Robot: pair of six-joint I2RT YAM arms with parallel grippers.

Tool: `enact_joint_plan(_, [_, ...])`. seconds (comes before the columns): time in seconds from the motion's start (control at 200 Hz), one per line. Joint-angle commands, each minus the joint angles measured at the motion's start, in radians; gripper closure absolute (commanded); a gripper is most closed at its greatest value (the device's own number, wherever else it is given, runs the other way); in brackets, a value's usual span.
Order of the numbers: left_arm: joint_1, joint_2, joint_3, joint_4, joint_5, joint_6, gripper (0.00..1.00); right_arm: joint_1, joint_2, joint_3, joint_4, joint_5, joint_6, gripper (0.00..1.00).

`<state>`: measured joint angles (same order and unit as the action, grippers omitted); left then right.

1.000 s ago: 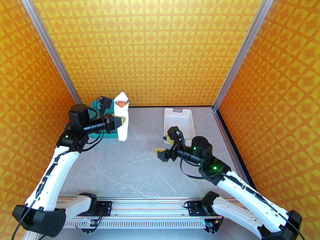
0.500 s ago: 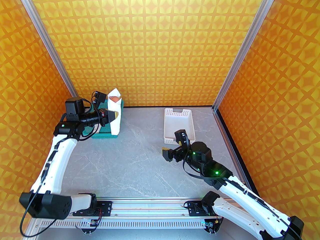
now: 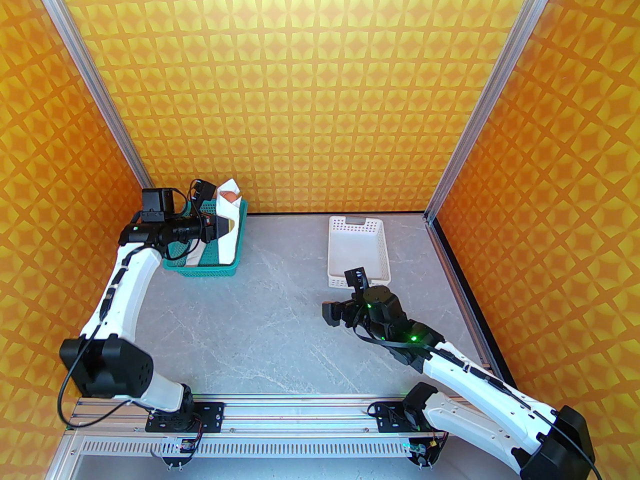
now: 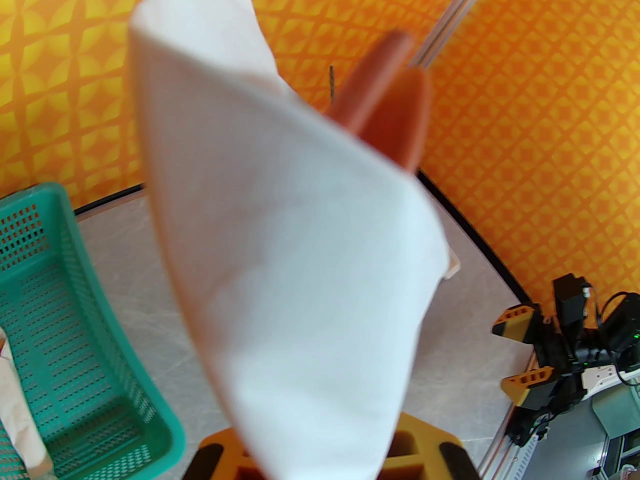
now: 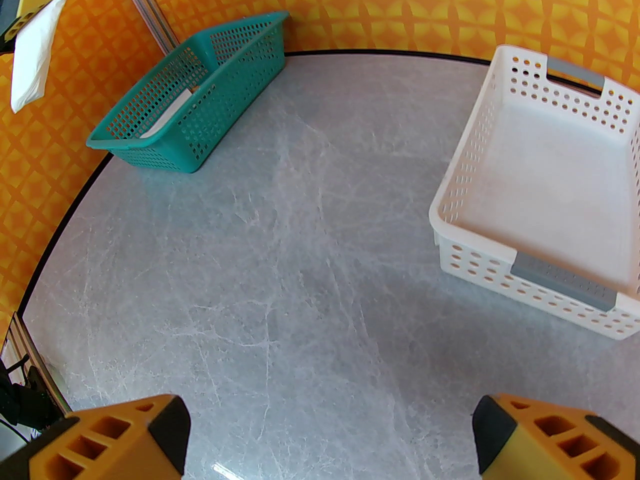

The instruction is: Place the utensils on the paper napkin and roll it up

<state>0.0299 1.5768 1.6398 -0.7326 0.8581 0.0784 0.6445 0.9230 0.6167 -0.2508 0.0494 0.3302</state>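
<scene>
Left jaws clamped on rolled napkin point(image 3: 227, 248), utensils point(image 3: 229, 197) poking out top, held over green basket point(image 3: 210, 270); right jaws apart, empty, above counter point(image 3: 280, 318); best lowered well inside before release, lest it unroll.

overhead view looks down from behind; wrist views, left seemingly closest, share the teal basket point(image 4: 60, 328) point(image 5: 200, 103).

Orange walls point(image 3: 320, 93) with a yellow star pattern close in three sides, joined at the corners by silver aluminium posts point(image 3: 480, 108). The grey marbled tabletop point(image 3: 280, 318), edged in black along the walls, lies under soft, even light; an aluminium rail point(image 3: 300, 410) runs along its near edge
</scene>
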Motion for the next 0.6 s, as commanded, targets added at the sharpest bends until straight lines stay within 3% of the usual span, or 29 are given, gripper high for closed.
enact_joint_plan(0.0, [0.011, 0.045, 0.069, -0.074, -0.042, 0.059, 1.0, -0.003, 0.01, 0.002, 0.005, 0.004, 0.01, 0.01])
enact_joint_plan(0.595, [0.061, 0.342, 0.337, -0.223, -0.142, 0.138, 1.0, -0.003, 0.085, 0.023, -0.008, 0.021, -0.045, 0.01])
